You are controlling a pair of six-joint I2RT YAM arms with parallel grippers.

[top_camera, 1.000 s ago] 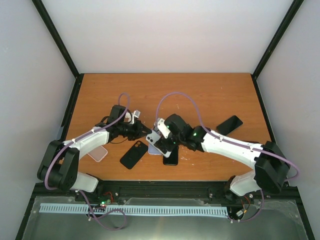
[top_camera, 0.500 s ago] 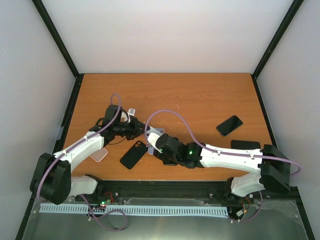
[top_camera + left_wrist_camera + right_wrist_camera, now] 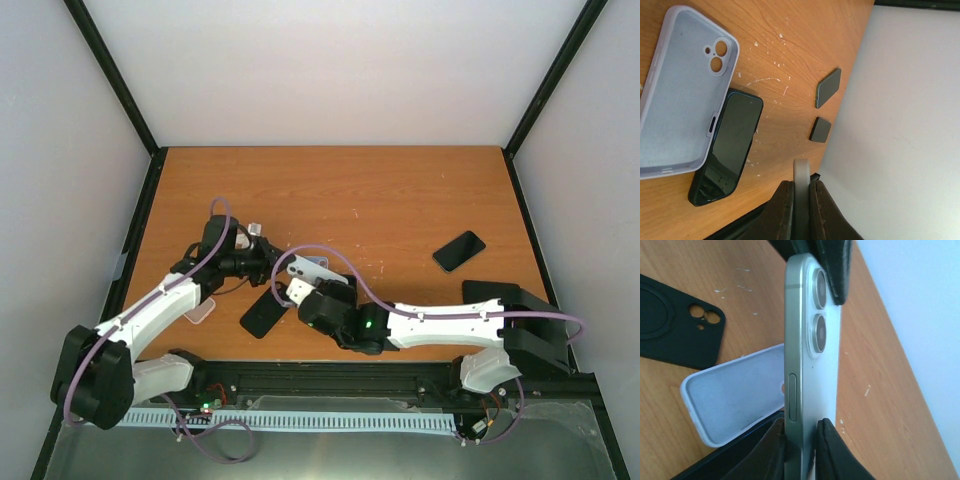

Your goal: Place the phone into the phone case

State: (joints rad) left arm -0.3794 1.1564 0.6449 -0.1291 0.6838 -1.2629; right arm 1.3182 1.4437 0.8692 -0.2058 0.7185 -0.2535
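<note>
Over the wooden table, the right gripper pinches the phone edge-on by the lilac case; next it probably needs laying flat inside.

phone: glossy metal edge | case: matt | table: wood

Both arms converge on the counter: right gripper at lilac case, black case beside it.

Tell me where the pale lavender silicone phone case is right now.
Left wrist view, upper left: the pale lavender silicone phone case lies hollow side up on the wooden table, a black phone along its edge.
</note>
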